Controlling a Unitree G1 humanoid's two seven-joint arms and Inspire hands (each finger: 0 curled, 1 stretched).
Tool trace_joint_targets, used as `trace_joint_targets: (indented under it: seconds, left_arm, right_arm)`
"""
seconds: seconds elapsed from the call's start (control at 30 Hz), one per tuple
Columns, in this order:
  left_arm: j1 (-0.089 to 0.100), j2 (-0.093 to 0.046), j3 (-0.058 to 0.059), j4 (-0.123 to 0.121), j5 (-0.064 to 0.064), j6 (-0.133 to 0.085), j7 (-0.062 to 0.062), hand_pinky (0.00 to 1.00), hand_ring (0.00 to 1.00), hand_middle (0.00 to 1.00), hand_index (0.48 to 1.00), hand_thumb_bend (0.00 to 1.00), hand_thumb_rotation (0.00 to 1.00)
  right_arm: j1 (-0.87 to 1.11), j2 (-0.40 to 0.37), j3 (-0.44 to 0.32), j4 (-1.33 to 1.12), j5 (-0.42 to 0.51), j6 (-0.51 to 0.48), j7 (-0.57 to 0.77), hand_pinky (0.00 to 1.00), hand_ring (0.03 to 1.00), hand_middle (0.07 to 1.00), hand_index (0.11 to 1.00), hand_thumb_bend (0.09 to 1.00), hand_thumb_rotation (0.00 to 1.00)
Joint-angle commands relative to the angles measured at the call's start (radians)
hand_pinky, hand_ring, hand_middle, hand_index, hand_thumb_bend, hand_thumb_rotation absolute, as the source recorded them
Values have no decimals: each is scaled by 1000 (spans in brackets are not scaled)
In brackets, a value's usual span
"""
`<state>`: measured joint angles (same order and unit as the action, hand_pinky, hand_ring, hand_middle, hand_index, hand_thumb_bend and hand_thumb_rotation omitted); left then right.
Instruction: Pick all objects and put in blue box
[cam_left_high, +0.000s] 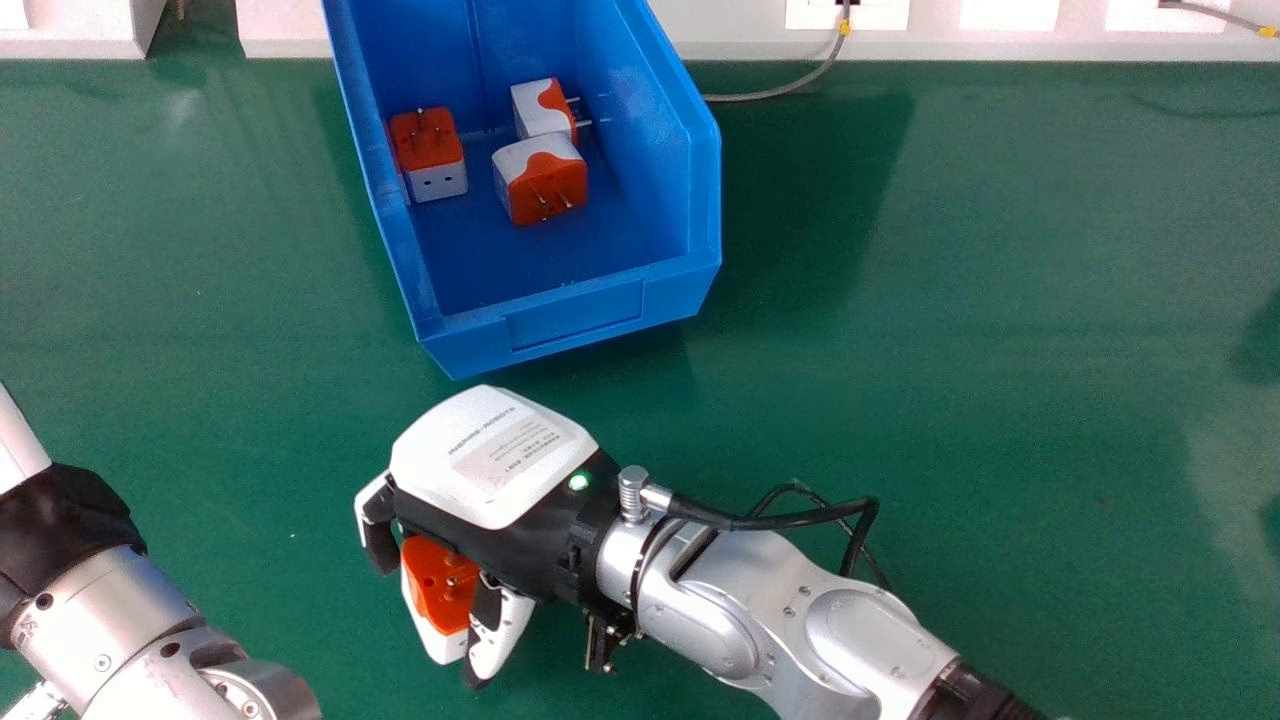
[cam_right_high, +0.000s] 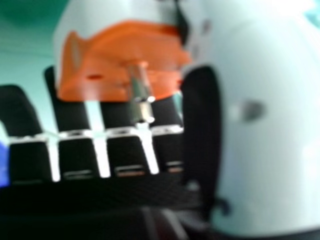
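Note:
In the head view my right hand (cam_left_high: 490, 460) is above the green table, just in front of the blue box (cam_left_high: 580, 315), with an orange and white plug adapter (cam_left_high: 440, 585) pinched between its curled fingers and thumb. Seen from the right hand view, the adapter (cam_right_high: 120, 60) has its metal pins showing beside the thumb of my right hand (cam_right_high: 205, 125). Three more orange and white adapters lie inside the box: one at the left wall (cam_left_high: 430, 150), one in the middle (cam_left_high: 540, 180), one behind it (cam_left_high: 542, 108). My left hand (cam_left_high: 15, 440) is at the left edge.
The green table (cam_left_high: 980, 300) stretches to both sides of the box. A grey cable (cam_left_high: 780, 95) runs from the box's right side to a socket on the white strip (cam_left_high: 740, 30) at the back. Black cables (cam_left_high: 800, 518) loop over my right wrist.

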<state>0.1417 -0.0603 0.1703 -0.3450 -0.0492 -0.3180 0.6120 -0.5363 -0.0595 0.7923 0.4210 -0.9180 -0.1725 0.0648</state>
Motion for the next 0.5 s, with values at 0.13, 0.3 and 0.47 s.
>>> trace_joint_targets:
  seconds: [0.13,0.3,0.47]
  left_arm:
    - [5,-91,-2,-12,3,-11,5,971,1000,1000,989,499,809]
    - [-9,-89,-3,-6,16,2,17,969,1000,996,982,506,816]
    - [-17,-81,-5,6,34,3,22,965,998,990,977,506,824]
  right_arm:
    - [7,-33,-113,-191,233,-115,123,283,423,497,559,490,0]
    - [22,-36,-240,-275,481,-179,195,339,418,493,526,495,0]
    - [32,19,-400,-284,638,-266,88,347,416,499,515,497,0]
